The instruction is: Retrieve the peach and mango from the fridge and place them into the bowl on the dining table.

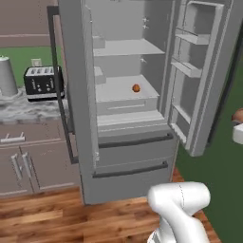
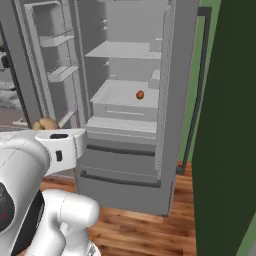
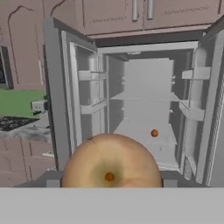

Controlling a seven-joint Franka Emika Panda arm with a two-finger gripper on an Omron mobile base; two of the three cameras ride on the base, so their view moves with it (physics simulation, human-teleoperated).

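Observation:
The grey fridge [image 1: 128, 156] stands with both upper doors swung wide. On its lower inner shelf lies a small orange-red fruit [image 1: 136, 88] [image 2: 140, 94] [image 3: 154, 133]. A larger tan-orange fruit [image 3: 109, 162] [image 2: 44, 123] [image 1: 238, 114] hangs in the air in front of the fridge, with my gripper [image 3: 109, 184] shut on it; its fingertips are hidden behind it. Which of the two fruits is the peach and which the mango I cannot tell. The bowl and the dining table are out of view.
Left of the fridge, a marbled counter [image 1: 28, 110] over brown cabinets carries a black toaster [image 1: 43, 82] and a white cylinder [image 1: 6, 76]. The open doors [image 1: 205, 76] [image 1: 76, 80] jut outward. A dark green wall [image 2: 230, 125] stands on the right, above wood flooring [image 1: 57, 218].

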